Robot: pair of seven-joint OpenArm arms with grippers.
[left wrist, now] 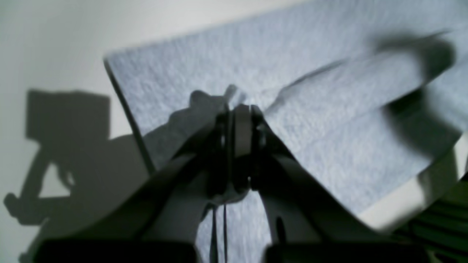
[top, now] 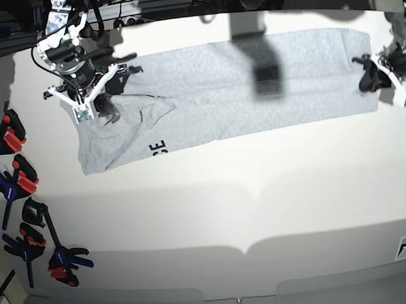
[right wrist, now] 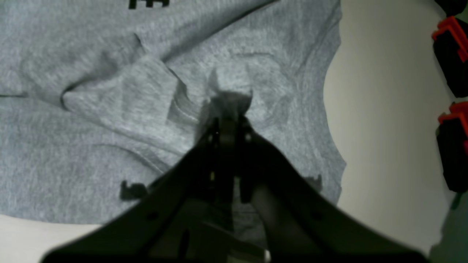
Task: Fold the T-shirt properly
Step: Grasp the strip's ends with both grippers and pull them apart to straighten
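Observation:
The light grey T-shirt (top: 240, 89) lies as a long band across the far part of the white table (top: 226, 212), with black lettering (top: 158, 147) at its near edge. My right gripper (top: 85, 110) is at the shirt's left end in the base view. Seen from the right wrist, the right gripper (right wrist: 228, 109) is shut on a raised pinch of T-shirt (right wrist: 91, 109) fabric, among creases. My left gripper (top: 368, 75) is at the shirt's right end. The left wrist view shows the left gripper (left wrist: 237, 109) shut on a small tuft of the T-shirt (left wrist: 329, 120).
Several black, red and blue spring clamps (top: 14, 182) lie along the table's left edge in the base view, and two clamps (right wrist: 453, 54) show beside the shirt in the right wrist view. Dark shadows fall across the shirt's middle (top: 263, 74).

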